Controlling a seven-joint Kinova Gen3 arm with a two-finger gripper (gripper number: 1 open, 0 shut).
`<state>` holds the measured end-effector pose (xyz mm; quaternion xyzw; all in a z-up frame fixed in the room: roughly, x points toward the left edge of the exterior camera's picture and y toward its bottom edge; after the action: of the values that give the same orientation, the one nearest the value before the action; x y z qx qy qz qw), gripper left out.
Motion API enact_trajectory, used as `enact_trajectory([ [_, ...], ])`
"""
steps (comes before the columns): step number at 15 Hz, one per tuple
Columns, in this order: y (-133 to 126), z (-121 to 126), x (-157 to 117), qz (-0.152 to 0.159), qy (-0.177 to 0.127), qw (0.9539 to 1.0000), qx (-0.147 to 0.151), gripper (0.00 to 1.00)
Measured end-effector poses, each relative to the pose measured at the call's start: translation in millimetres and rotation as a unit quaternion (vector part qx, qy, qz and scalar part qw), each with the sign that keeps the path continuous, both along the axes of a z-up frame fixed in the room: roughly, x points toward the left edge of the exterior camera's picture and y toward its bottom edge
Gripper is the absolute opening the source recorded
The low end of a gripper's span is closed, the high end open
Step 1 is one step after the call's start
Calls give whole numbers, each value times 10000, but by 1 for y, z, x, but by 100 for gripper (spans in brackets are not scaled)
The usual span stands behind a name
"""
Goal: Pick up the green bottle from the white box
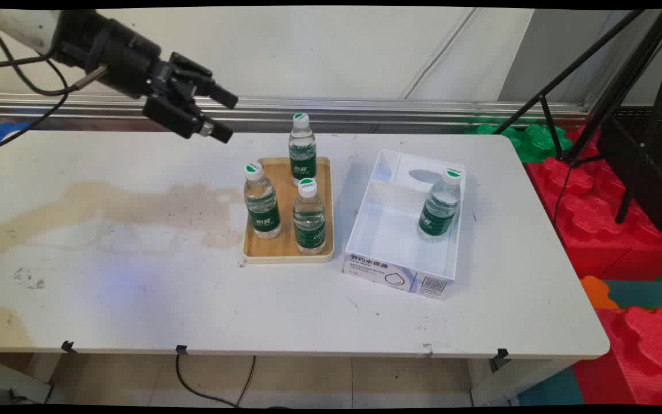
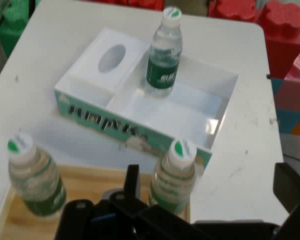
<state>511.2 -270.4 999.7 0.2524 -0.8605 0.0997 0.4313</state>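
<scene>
Four small water bottles stand upright on the white worktop (image 1: 135, 299). Three share a shallow wooden tray (image 1: 322, 172): a rear bottle (image 1: 302, 148), a front-left bottle (image 1: 261, 201) and a front-right bottle (image 1: 309, 217), each apart from the others. The fourth bottle (image 1: 440, 205) stands in the large compartment of a white open box (image 1: 391, 270) just right of the tray; the box's small far compartment has a lid with an oval hole. The hand (image 1: 219, 115) hangs high above the worktop's left part, well apart from every bottle, its two fingers spread and holding nothing; the front-left bottle is nearest. In the hand view the fourth bottle (image 2: 164, 52) shows beyond two tray bottles.

Handling, as a judgement: the bottles appear full, hence moderately heavy for their size; thin clear plastic yields somewhat under pressure and is smooth. The green-labelled mid-body offers the steadiest hold; the narrow white cap is harder to grip and more prone to tipping.
</scene>
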Motion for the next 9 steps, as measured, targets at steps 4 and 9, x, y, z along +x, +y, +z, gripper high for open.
enact_trajectory([
  [4, -13, 4, -23, -119, 24, 9998, -173, 100],
  [9, -39, -4, -63, -235, 14, 9992, -322, 100],
])
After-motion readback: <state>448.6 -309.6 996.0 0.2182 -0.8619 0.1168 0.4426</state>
